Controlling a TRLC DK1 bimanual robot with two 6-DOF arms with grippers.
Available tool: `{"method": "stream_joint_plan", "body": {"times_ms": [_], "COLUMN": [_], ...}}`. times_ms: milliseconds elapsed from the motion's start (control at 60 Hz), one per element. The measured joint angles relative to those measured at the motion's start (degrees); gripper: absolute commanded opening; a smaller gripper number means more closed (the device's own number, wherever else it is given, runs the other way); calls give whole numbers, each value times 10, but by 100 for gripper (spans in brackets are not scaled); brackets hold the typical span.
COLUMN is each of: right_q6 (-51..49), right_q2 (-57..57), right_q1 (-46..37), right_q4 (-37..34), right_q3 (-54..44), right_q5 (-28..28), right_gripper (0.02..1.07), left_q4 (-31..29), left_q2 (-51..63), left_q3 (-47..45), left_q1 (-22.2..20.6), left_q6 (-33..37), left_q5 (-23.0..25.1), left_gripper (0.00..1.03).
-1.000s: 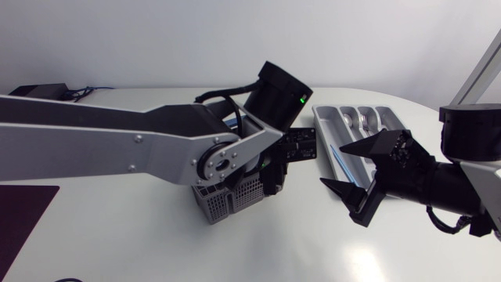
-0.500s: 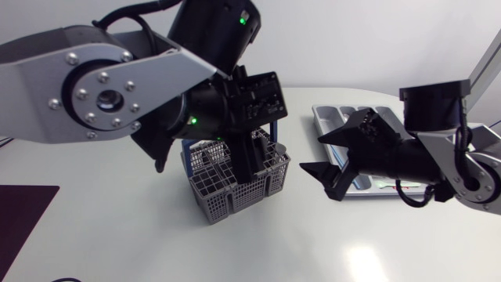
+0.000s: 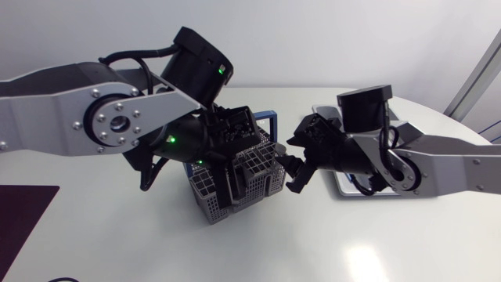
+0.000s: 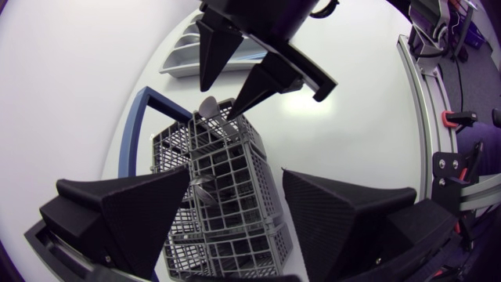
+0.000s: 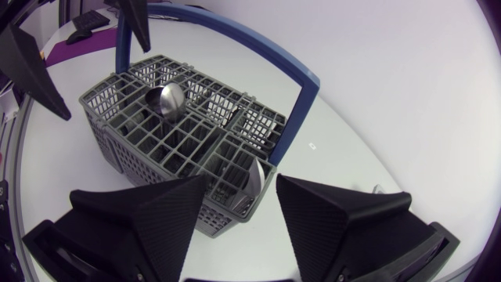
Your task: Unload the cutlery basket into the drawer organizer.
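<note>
White counter (image 3: 117, 235) holds our grey cutlery basket (image 3: 260, 163) mid-scene, a spoon (image 5: 166, 100) upright inside; the drawer organizer (image 4: 178, 53) lies to its right. Our left gripper (image 4: 235, 180) and right gripper (image 5: 241, 184) hover over the basket, jaws spread, grasping nothing.

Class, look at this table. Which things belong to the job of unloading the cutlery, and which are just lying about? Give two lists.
Part of the job:
basket
spoon standing in the basket
organizer
left hand, open over the basket
right hand, open beside the basket

Just lying about:
dark mat by the table's edge
</note>
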Motion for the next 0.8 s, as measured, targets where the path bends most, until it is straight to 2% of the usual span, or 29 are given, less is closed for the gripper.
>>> {"method": "stream_joint_plan", "body": {"times_ms": [200, 383, 467, 800], "right_q6": [-2, -6, -9, -24], "right_q2": [31, 38, 38, 3], "right_q1": [0, 11, 15, 29], "right_q4": [9, 8, 7, -30], "right_q3": [23, 29, 30, 30], "right_q5": [7, 24, 35, 61], "right_gripper": [39, 12, 9, 9], "left_q4": [-2, -2, -2, -1], "left_q2": [0, -7, -12, -12], "left_q3": [-21, -26, -26, -26], "left_q1": [1, 2, 2, 1], "left_q6": [0, 0, 0, -4], "left_q5": [5, 5, 5, 7], "left_gripper": [97, 97, 97, 97]}}
